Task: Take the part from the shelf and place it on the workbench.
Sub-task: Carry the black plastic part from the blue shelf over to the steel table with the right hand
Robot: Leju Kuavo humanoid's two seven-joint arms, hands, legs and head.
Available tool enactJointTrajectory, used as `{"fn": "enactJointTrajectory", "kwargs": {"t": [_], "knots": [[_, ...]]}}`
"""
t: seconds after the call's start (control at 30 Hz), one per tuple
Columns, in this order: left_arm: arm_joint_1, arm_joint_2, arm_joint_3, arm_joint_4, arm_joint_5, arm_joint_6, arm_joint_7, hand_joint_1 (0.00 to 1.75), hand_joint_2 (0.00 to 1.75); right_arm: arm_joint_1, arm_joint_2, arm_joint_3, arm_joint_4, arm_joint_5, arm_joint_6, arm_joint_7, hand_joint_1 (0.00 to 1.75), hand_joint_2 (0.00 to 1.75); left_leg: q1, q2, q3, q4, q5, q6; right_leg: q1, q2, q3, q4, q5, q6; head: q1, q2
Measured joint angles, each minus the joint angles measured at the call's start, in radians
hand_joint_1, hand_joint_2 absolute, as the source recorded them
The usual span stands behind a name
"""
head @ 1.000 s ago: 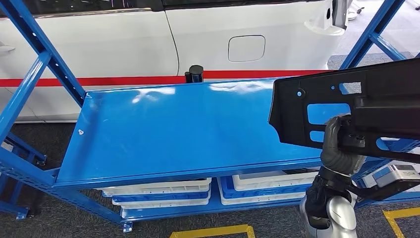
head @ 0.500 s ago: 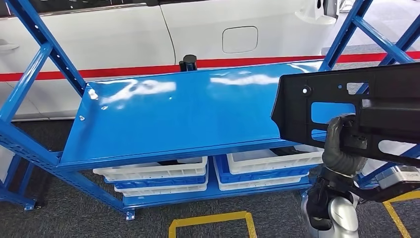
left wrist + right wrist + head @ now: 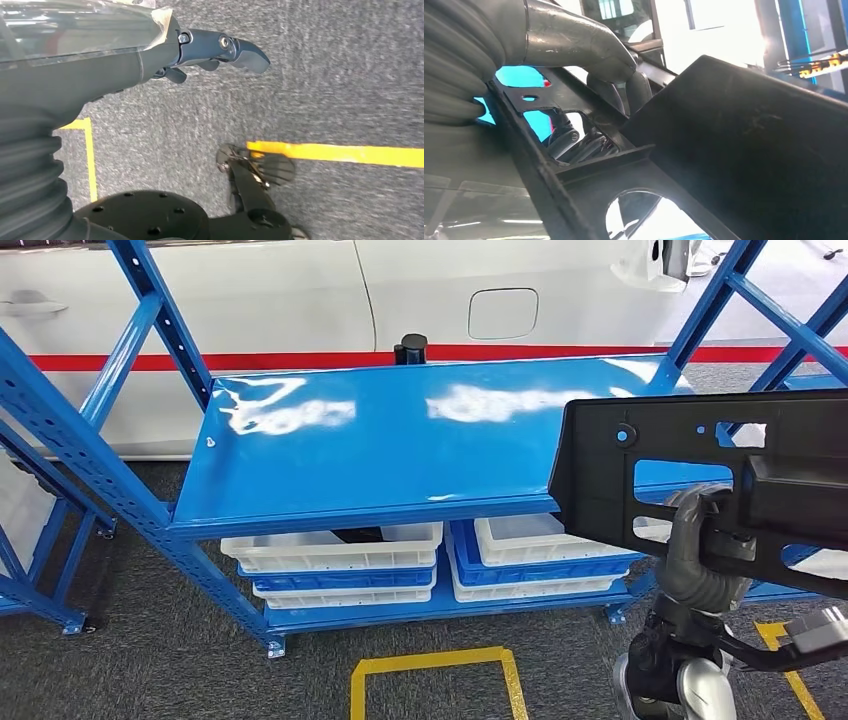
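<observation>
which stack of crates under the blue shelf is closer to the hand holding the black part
The right-hand crate stack: it sits just beside the right hand gripping the black part. The left crate stack lies farther off, under the shelf's left half.

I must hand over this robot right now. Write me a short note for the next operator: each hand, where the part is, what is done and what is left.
Right hand: grips the black part from below, fingers through one of its openings, holding it in the air in front of the blue shelf.
Left hand: holds nothing, hangs over the grey carpet beside a yellow floor line.
Done: the part is off the shelf; its top board is bare.
Left: carry the part to the workbench and set it down there. Hold it level, since it is wide and gripped by one hand.
</observation>
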Motion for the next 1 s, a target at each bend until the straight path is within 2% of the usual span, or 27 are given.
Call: {"fn": "enactJointTrajectory", "kwargs": {"t": [0.03, 0.07, 0.1, 0.13, 0.17, 0.2, 0.23, 0.27, 0.3, 0.33, 0.37, 0.4, 0.43, 0.5, 0.53, 0.57, 0.6, 0.63, 0.7, 0.73, 0.77, 0.8, 0.83, 0.9, 0.93, 0.97, 1.0], "knots": [[0.0, 0.0, 0.0, 0.0, -0.002, -0.001, -0.001, 0.0, 1.75, 0.006, -0.003, 0.0, -0.003, 0.0, 0.002, -0.002, 1.66, 1.75, -0.003, 0.001, -0.014, 0.0, 0.012, 0.003, 0.002, 0.0, -0.015, 0.069, -0.036, -0.001, 0.001, 0.0], [0.001, 0.0, 0.0, 0.0, -0.004, -0.002, -0.002, 0.0, 1.75, 0.013, -0.005, 0.0, -0.005, 0.0, 0.004, -0.004, 1.66, 1.75, -0.006, 0.003, -0.029, 0.001, 0.024, 0.004, 0.004, 0.0, -0.019, 0.12, -0.054, 0.003, 0.001, 0.0], [0.001, 0.0, 0.0, 0.0, -0.004, -0.002, -0.004, 0.0, 1.75, 0.02, -0.006, 0.0, -0.009, 0.0, 0.005, -0.005, 1.66, 1.75, -0.009, 0.004, -0.044, 0.002, 0.037, 0.004, 0.006, 0.001, -0.006, 0.139, -0.05, 0.01, 0.001, 0.0], [0.001, 0.001, 0.0, 0.0, -0.005, -0.002, -0.005, 0.0, 1.75, 0.025, -0.007, 0.0, -0.013, 0.0, 0.006, -0.006, 1.66, 1.75, -0.012, 0.004, -0.058, 0.002, 0.049, 0.004, 0.008, 0.001, 0.024, 0.123, -0.034, 0.018, 0.001, 0.0], [0.001, 0.002, 0.0, 0.0, -0.005, -0.002, -0.007, 0.0, 1.75, 0.03, -0.008, 0.0, -0.018, 0.0, 0.008, -0.007, 1.66, 1.75, -0.014, 0.004, -0.072, 0.003, 0.06, 0.002, 0.01, 0.001, 0.073, 0.068, -0.015, 0.022, 0.001, 0.0], [0.001, 0.002, 0.0, 0.0, -0.005, -0.002, -0.009, 0.0, 1.75, 0.033, -0.008, 0.0, -0.024, 0.0, 0.009, -0.008, 1.66, 1.75, -0.016, 0.004, -0.082, 0.004, 0.071, 0.0, 0.013, 0.001, 0.134, -0.009, -0.007, 0.02, 0.002, 0.0], [0.002, 0.003, 0.0, 0.0, -0.005, -0.002, -0.012, 0.0, 1.75, 0.035, -0.008, 0.0, -0.03, 0.0, 0.011, -0.01, 1.66, 1.75, -0.019, 0.003, -0.09, 0.004, 0.081, -0.004, 0.018, 0.001, 0.19, -0.089, -0.012, 0.012, 0.001, 0.0], [0.002, 0.004, 0.0, 0.0, -0.005, -0.001, -0.015, 0.0, 1.75, 0.037, -0.009, 0.0, -0.037, 0.0, 0.014, -0.011, 1.66, 1.75, -0.021, 0.003, -0.095, 0.004, 0.091, -0.009, 0.022, 0.002, 0.228, -0.151, -0.02, 0.004, 0.0, 0.0], [0.003, 0.005, 0.0, 0.0, -0.005, 0.0, -0.018, 0.0, 1.75, 0.04, -0.009, 0.001, -0.042, 0.0, 0.016, -0.013, 1.66, 1.75, -0.022, 0.003, -0.098, 0.003, 0.1, -0.013, 0.027, 0.002, 0.247, -0.186, -0.029, -0.005, -0.001, 0.0], [0.004, 0.006, 0.0, 0.0, -0.005, 0.001, -0.021, 0.0, 1.75, 0.044, -0.009, 0.001, -0.045, 0.0, 0.018, -0.014, 1.66, 1.75, -0.022, 0.003, -0.099, 0.001, 0.11, -0.018, 0.029, 0.003, 0.247, -0.198, -0.029, -0.012, -0.003, 0.0], [0.007, 0.009, 0.0, 0.0, -0.005, 0.004, -0.024, 0.0, 1.75, 0.048, -0.009, 0.001, -0.047, 0.0, 0.019, -0.015, 1.66, 1.75, -0.02, 0.002, -0.102, 0.001, 0.113, -0.024, 0.025, 0.002, 0.24, -0.196, -0.022, -0.019, -0.003, 0.0], [0.01, 0.012, 0.0, 0.0, -0.006, 0.006, -0.026, 0.0, 1.75, 0.052, -0.009, 0.002, -0.048, 0.0, 0.021, -0.016, 1.66, 1.75, -0.017, 0.0, -0.107, 0.009, 0.1, -0.03, 0.021, 0.001, 0.233, -0.196, -0.014, -0.028, -0.004, 0.0], [0.014, 0.015, 0.0, 0.0, -0.006, 0.009, -0.029, 0.0, 1.75, 0.057, -0.009, 0.004, -0.05, 0.001, 0.022, -0.016, 1.66, 1.75, -0.015, -0.001, -0.116, 0.032, 0.068, -0.038, 0.016, -0.001, 0.225, -0.197, -0.004, -0.038, -0.006, 0.0], [0.019, 0.02, 0.0, 0.0, -0.007, 0.011, -0.035, 0.0, 1.75, 0.064, -0.008, 0.006, -0.053, 0.001, 0.026, -0.019, 1.66, 1.75, -0.008, -0.003, -0.146, 0.14, -0.039, -0.053, 0.013, -0.004, 0.205, -0.197, 0.018, -0.051, -0.009, 0.0], [0.02, 0.022, 0.0, 0.0, -0.007, 0.012, -0.038, 0.0, 1.75, 0.067, -0.008, 0.007, -0.055, 0.0, 0.028, -0.02, 1.66, 1.75, -0.005, -0.002, -0.161, 0.208, -0.084, -0.059, 0.013, -0.005, 0.193, -0.196, 0.029, -0.053, -0.011, 0.0], [0.02, 0.024, 0.0, 0.0, -0.006, 0.013, -0.04, 0.0, 1.75, 0.071, -0.008, 0.008, -0.055, 0.0, 0.029, -0.022, 1.66, 1.75, -0.002, -0.002, -0.169, 0.264, -0.106, -0.064, 0.013, -0.006, 0.181, -0.194, 0.04, -0.052, -0.011, 0.0], [0.02, 0.026, 0.0, 0.0, -0.005, 0.015, -0.042, 0.0, 1.75, 0.074, -0.009, 0.009, -0.055, 0.0, 0.03, -0.024, 1.66, 1.75, 0.002, -0.002, -0.164, 0.292, -0.103, -0.067, 0.013, -0.006, 0.167, -0.192, 0.05, -0.049, -0.012, 0.0], [0.021, 0.028, 0.0, 0.0, -0.004, 0.017, -0.043, 0.0, 1.75, 0.077, -0.009, 0.01, -0.056, 0.0, 0.031, -0.025, 1.66, 1.75, 0.005, -0.002, -0.142, 0.285, -0.081, -0.069, 0.012, -0.007, 0.153, -0.189, 0.059, -0.045, -0.012, 0.0], [0.021, 0.031, 0.0, 0.0, 0.0, 0.021, -0.046, 0.0, 1.75, 0.081, -0.009, 0.011, -0.056, 0.0, 0.031, -0.026, 1.66, 1.75, 0.01, -0.002, -0.052, 0.177, -0.035, -0.069, 0.009, -0.006, 0.128, -0.179, 0.072, -0.035, -0.013, 0.0], [0.02, 0.032, 0.0, 0.0, 0.001, 0.022, -0.047, 0.0, 1.75, 0.082, -0.009, 0.011, -0.057, 0.0, 0.031, -0.027, 1.66, 1.75, 0.009, -0.003, -0.002, 0.105, -0.029, -0.067, 0.01, -0.007, 0.119, -0.174, 0.078, -0.029, -0.012, 0.0], [0.02, 0.033, 0.0, 0.0, 0.002, 0.022, -0.048, 0.0, 1.75, 0.082, -0.009, 0.011, -0.058, 0.0, 0.032, -0.027, 1.66, 1.75, 0.008, -0.004, 0.034, 0.05, -0.032, -0.064, 0.011, -0.007, 0.112, -0.171, 0.084, -0.021, -0.012, 0.0], [0.02, 0.034, 0.0, 0.0, 0.003, 0.022, -0.048, 0.0, 1.75, 0.082, -0.009, 0.011, -0.059, 0.0, 0.032, -0.028, 1.66, 1.75, 0.004, -0.006, 0.053, 0.015, -0.039, -0.06, 0.011, -0.008, 0.106, -0.169, 0.091, -0.013, -0.012, 0.0], [0.021, 0.035, 0.0, 0.0, 0.003, 0.022, -0.049, 0.0, 1.75, 0.082, -0.009, 0.011, -0.06, 0.0, 0.033, -0.028, 1.66, 1.75, 0.0, -0.007, 0.056, 0.001, -0.041, -0.055, 0.012, -0.009, 0.101, -0.169, 0.099, -0.004, -0.011, 0.0], [0.021, 0.035, 0.001, 0.0, 0.002, 0.022, -0.053, 0.0, 1.75, 0.083, -0.01, 0.012, -0.06, -0.001, 0.034, -0.029, 1.66, 1.75, -0.001, -0.004, 0.044, -0.008, -0.029, -0.035, 0.011, -0.01, 0.087, -0.163, 0.101, 0.008, -0.011, 0.0], [0.022, 0.035, 0.001, 0.0, -0.002, 0.022, -0.056, 0.0, 1.75, 0.084, -0.01, 0.012, -0.06, 0.0, 0.033, -0.029, 1.66, 1.75, 0.0, -0.002, 0.036, -0.012, -0.02, -0.022, 0.011, -0.008, 0.074, -0.143, 0.084, 0.007, -0.009, 0.0], [0.022, 0.034, 0.0, 0.0, -0.007, 0.021, -0.061, 0.0, 1.75, 0.084, -0.011, 0.013, -0.06, 0.0, 0.031, -0.029, 1.66, 1.75, 0.001, 0.0, 0.027, -0.015, -0.01, -0.012, 0.011, -0.007, 0.056, -0.106, 0.055, 0.002, -0.006, 0.0], [0.021, 0.034, -0.001, 0.0, -0.015, 0.019, -0.066, 0.0, 1.75, 0.085, -0.011, 0.015, -0.06, 0.003, 0.027, -0.028, 1.66, 1.75, 0.0, 0.001, 0.016, -0.016, -0.002, -0.006, 0.01, -0.005, 0.032, -0.046, 0.016, -0.004, -0.004, 0.0]]}}
